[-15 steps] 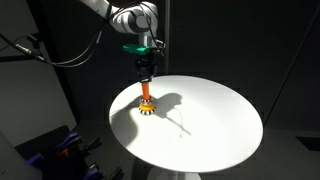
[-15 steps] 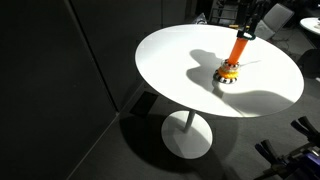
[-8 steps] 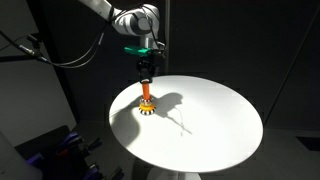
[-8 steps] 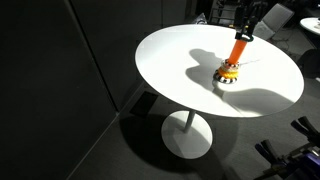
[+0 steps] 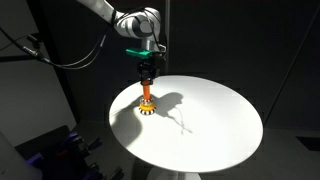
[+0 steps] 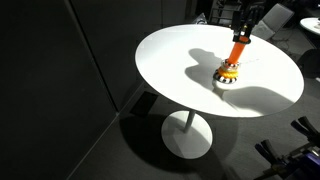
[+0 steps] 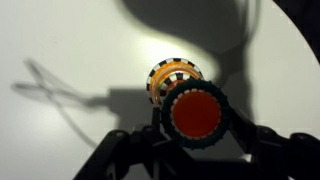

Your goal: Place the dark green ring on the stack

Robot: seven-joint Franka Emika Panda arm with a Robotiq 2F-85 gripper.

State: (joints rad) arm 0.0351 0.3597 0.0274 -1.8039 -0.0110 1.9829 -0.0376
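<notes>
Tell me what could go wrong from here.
1. In the wrist view the dark green toothed ring sits around the top of the orange peg, not yet down on the lower rings. If it is let go tilted, it may jam there instead of sliding down.
2. The end effector hangs close above the small stack on the white round table. Any sideways drift could tip the stack over.

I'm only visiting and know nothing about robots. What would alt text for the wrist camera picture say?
Seen from straight above, a dark green ring held in the robot's black pincer frames the orange top of the stack, whose striped base and orange-yellow rings peek out behind it. All stands on a white table crossed by dark shadows.
</notes>
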